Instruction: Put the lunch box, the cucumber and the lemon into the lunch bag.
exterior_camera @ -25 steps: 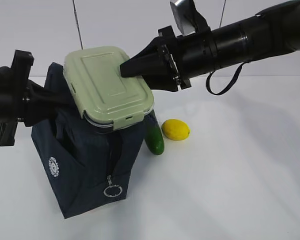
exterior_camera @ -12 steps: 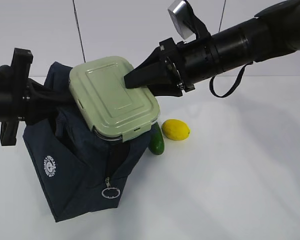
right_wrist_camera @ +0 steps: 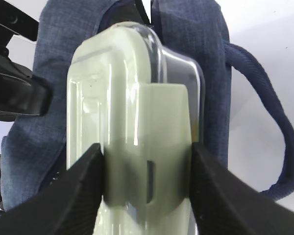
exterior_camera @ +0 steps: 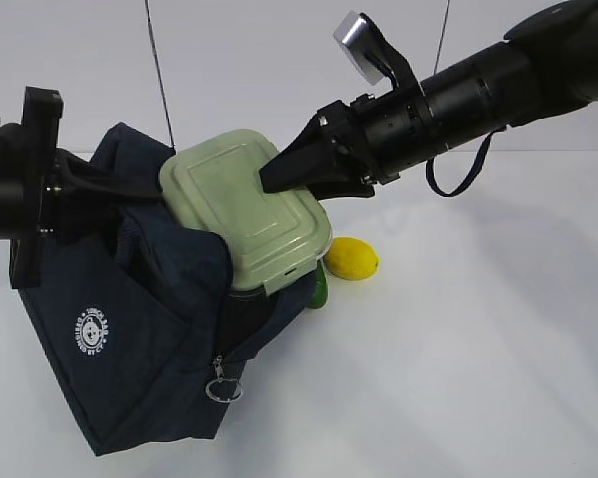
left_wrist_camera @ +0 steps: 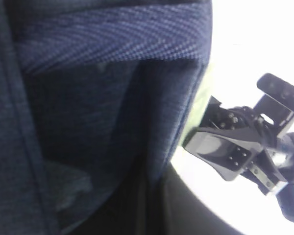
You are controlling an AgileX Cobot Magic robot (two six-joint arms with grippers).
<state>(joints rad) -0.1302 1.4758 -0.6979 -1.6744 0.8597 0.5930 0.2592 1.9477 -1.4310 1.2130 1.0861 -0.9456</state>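
Zipper pull (exterior_camera: pixel 223 386): a ring hanging low on the front of the bag, nearest to me.
Lunch bag (exterior_camera: pixel 130 339): dark navy, leaning to the left, its white round logo (exterior_camera: pixel 93 330) facing me. Its mouth opens toward the upper right.
Left gripper (exterior_camera: pixel 75 204): closed tight on the fabric at the bag's upper left edge, holding that side up. In the left wrist view I see mostly blue cloth and a woven strap (left_wrist_camera: pixel 112 34), with the right gripper showing on the right.
Lunch box (exterior_camera: pixel 244 214): pale green lid up, tilted, its lower left end going into the bag's mouth, its right end with the clip sticking out above the table.
Right gripper (exterior_camera: pixel 279 177): reaching in from the right, partly open, its two black fingers (right_wrist_camera: pixel 85 181) pressed on either side of the box at one end clip. So it has the lunch box in its grasp.
Cucumber (exterior_camera: pixel 319 291): only a green sliver shows, on the table just under the box's right corner.
Lemon (exterior_camera: pixel 350 258): yellow, lying on the white table (exterior_camera: pixel 478 349) just right of the cucumber, clear of the bag.
Loop handle (right_wrist_camera: pixel 279 142): hanging loose off the bag's far side.
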